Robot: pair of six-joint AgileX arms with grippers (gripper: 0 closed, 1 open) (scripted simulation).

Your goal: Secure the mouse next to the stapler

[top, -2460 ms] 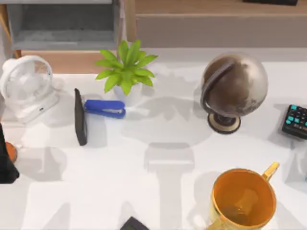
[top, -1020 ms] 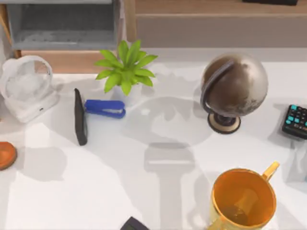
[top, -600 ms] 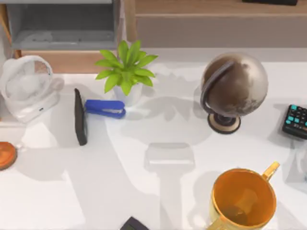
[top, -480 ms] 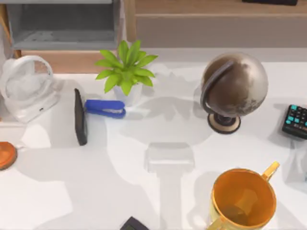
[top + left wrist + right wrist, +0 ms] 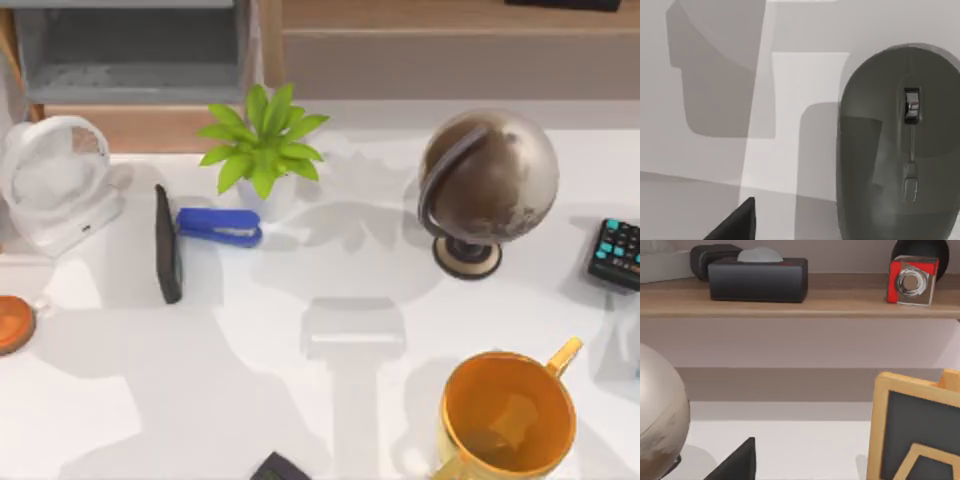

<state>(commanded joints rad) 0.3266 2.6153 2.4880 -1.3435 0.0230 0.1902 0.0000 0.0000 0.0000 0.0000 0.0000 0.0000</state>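
1. The white table (image 5: 330,290) takes up most of the top view, with a wooden shelf unit along the upper edge.
2. A brown-and-silver globe (image 5: 487,185) on a round stand sits right of centre.
3. An orange mug (image 5: 508,415) stands at the lower right, with its handle pointing to the upper right.
4. A white desk fan (image 5: 55,180) stands at the far left, in the upper half.
5. A green potted plant (image 5: 262,145) stands left of centre, near the top.
6. The mouse (image 5: 167,243) appears as a narrow black strip running up and down the frame, left of centre and just right of the fan. In the left wrist view its scroll-wheel face (image 5: 900,145) covers the right half.
7. The blue stapler (image 5: 219,226) lies crosswise just right of the mouse's upper part. Its left end is right at the mouse; I cannot tell whether they touch.
8. A black keypad (image 5: 615,254) with teal keys sits at the right edge.
9. An orange disc (image 5: 12,323) sits at the left edge.
10. A dark wedge of the left gripper (image 5: 735,225) shows at the lower left of its wrist view, apart from the mouse; whether it is open cannot be told.
11. The right gripper (image 5: 737,462) shows likewise, and its state cannot be told.
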